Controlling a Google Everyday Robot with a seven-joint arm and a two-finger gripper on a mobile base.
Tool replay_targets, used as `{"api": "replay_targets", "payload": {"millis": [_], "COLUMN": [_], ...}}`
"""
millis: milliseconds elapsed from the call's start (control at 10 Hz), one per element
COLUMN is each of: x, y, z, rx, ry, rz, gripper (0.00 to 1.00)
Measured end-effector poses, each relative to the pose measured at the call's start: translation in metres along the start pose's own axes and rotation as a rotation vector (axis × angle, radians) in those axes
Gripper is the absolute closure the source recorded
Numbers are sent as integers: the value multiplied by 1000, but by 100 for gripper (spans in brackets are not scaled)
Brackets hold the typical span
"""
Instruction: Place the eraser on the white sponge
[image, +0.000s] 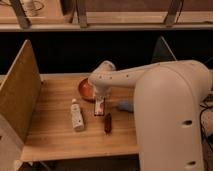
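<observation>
Camera view shows the white arm reaching in from the right across the wooden worktop (55, 136); its pincer (100, 97) points down at the upper end of the eraser (99, 107); whether it grips the eraser or how wide it stands cannot be told; the eraser sits near the worktop's middle, just beside the blue sponge (125, 105) on its right, not on it; a red bowl (84, 89) lies behind; a cream stick (76, 115) and a dark reddish-brown piece (107, 123) lie nearby.
</observation>
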Motion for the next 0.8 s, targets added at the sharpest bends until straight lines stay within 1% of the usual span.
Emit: {"api": "replay_targets", "payload": {"millis": [200,300,500,700,800], "x": [-11,-13,-15,-15,-15], "y": [-35,-61,-114,-161,-169], "z": [-32,-46,-68,-88,-90], "rx": [30,62,123,164,172], "ry": [-64,-89,-124,-152,-154], "rz": [78,127,237,343,360], "gripper": [100,100,100,100,100]}}
